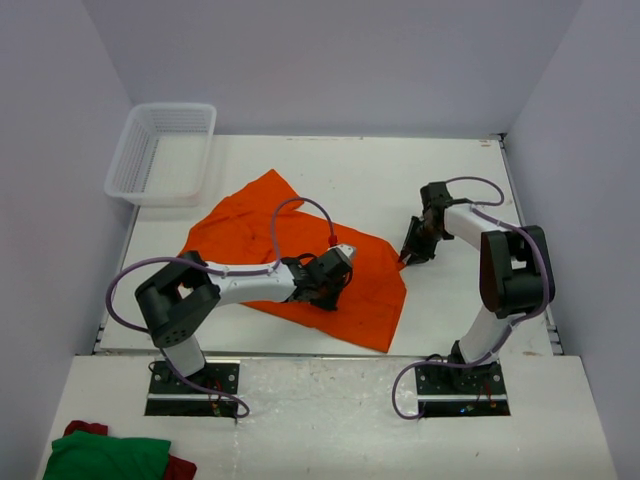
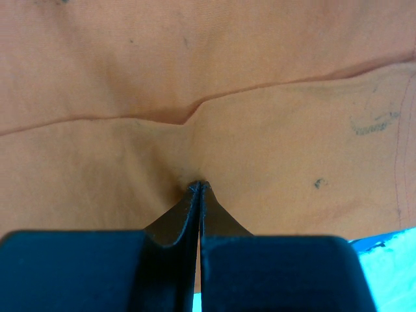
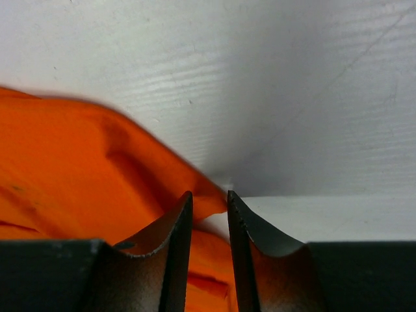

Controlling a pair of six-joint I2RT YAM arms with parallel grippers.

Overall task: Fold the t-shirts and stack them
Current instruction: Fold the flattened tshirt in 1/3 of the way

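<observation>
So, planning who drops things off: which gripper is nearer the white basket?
Left. The left gripper is on the orange t-shirt mid-table; the right gripper is at the shirt's right edge, farther from the white basket.

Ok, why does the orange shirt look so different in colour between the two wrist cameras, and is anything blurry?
Left wrist view: the t-shirt looks washed out, a pale peach, though its creases stay sharp. Right wrist view: the same fabric is saturated deep orange, and its far edge is reasonably sharp. Top view: even, soft light, true colour, no glare.
</observation>
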